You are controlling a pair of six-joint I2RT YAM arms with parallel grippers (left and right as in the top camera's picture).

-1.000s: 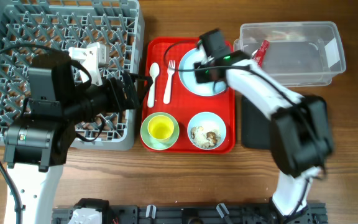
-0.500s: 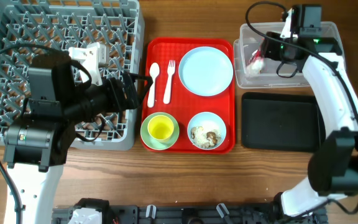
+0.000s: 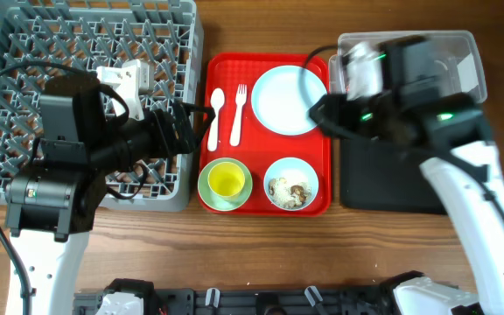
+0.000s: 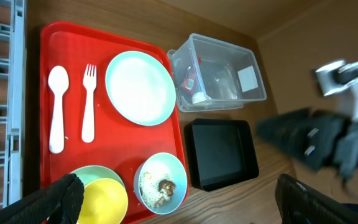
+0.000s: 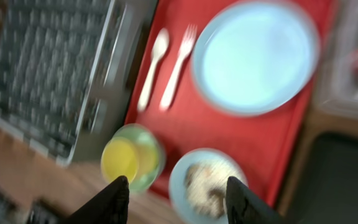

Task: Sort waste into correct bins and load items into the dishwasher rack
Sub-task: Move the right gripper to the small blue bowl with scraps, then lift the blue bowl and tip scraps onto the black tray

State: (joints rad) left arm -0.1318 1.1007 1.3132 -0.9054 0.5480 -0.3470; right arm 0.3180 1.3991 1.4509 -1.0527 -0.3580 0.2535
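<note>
Right gripper [image 5: 178,190] hangs with its jaws half open and nothing between them, above the middle of the table; its wrist view is smeared with motion. The left gripper [image 4: 179,186] is fully spread and empty, reaching out from over the rack [image 3: 24,52], which fills the far-left corner and holds no dishes that I can see. The red tray [image 3: 261,149] sits mid-table just beside the rack. The tub [image 3: 462,52] is at the far-right corner, and the black tray [image 3: 366,184] lies just in front of it along the right edge, partly under the right arm. On the red tray the plate [image 3: 283,96] takes the far right part, one bowl [image 3: 311,179] the near right, and a second bowl [image 3: 206,185] the near left, with the cup [image 3: 227,181] standing inside it. The spoon [image 3: 215,118] and fork [image 3: 237,114] lie side by side at the far left. The wrapper [image 4: 190,78] lies inside the tub, so that piece of waste looks sorted. The scraps [image 3: 289,187] sit in the right bowl, so I judge emptying it to be the likely next step. The risk is a rim pinch that slips or tilts early, scattering crumbs over the red tray or table short of a bin. A fast, blurred descent could also clip the plate edge. Lifting the nested bowl could carry the cup up and topple it.
</note>
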